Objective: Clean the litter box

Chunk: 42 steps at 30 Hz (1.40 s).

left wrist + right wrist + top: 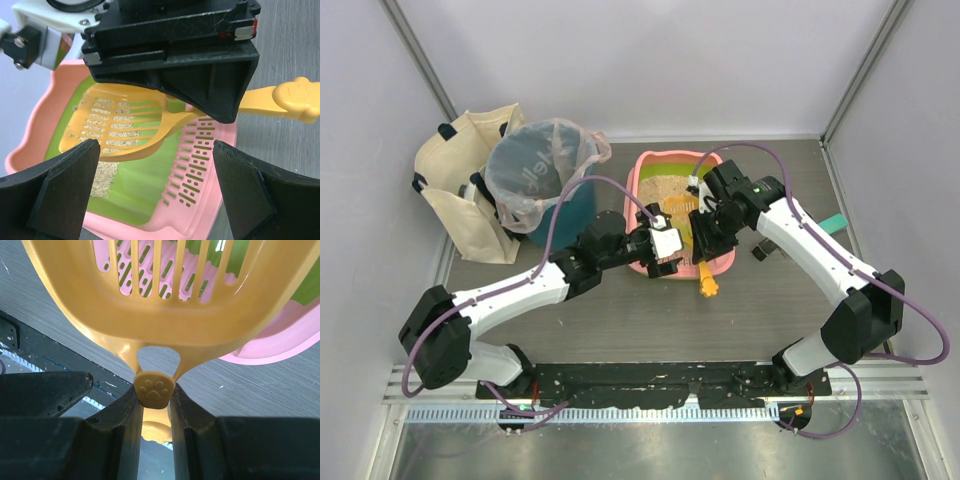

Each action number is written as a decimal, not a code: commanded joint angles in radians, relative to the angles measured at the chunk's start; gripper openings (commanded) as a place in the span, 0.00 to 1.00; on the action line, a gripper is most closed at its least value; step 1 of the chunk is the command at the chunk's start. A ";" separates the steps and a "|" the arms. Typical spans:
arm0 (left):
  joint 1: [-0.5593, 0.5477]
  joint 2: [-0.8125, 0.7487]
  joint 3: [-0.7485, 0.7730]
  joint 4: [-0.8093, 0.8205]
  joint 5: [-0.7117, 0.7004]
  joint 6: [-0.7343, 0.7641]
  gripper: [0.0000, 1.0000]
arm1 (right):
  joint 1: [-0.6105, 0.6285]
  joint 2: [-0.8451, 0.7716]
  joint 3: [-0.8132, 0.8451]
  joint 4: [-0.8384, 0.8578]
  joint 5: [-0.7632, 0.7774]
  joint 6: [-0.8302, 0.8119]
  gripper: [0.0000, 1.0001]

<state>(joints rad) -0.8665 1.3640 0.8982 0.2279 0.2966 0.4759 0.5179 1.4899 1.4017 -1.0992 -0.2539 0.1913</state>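
While the right gripper [155,400] clamped the scoop [200,335] by its handle, the blade hung over the litter box [650,165], perhaps just clear of the litter. The box's long axis ran away from the arms; the left gripper [155,150], jaws wide, hovered at its near end.

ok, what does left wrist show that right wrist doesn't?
Left wrist only: open left gripper, beige litter lying in the pink litter box and showing through the orange scoop's slots. Right wrist only: the paw emblem on the scoop's handle, where the right gripper holds it. Both: that scoop, the litter box, grey table.
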 commanded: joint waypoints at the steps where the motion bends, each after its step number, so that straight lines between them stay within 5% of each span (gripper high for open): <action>1: -0.022 -0.058 -0.024 0.091 -0.060 0.081 1.00 | 0.001 -0.028 0.002 -0.002 -0.019 -0.009 0.01; 22: -0.042 0.118 0.051 0.099 -0.057 0.076 0.99 | 0.002 -0.071 -0.003 0.016 -0.047 -0.006 0.01; 33: -0.045 0.159 0.102 0.002 -0.080 0.030 0.68 | 0.002 -0.062 -0.007 0.065 -0.059 0.002 0.01; 39: -0.043 0.179 0.110 -0.012 -0.096 0.006 0.65 | 0.002 -0.054 -0.020 0.085 -0.050 0.002 0.01; 42: -0.045 0.191 0.117 -0.025 -0.094 0.004 0.53 | 0.002 -0.048 -0.029 0.099 -0.032 0.002 0.01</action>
<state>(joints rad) -0.9039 1.5391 0.9668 0.2081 0.2085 0.4984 0.5179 1.4574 1.3758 -1.0527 -0.2909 0.1909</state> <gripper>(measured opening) 0.590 0.300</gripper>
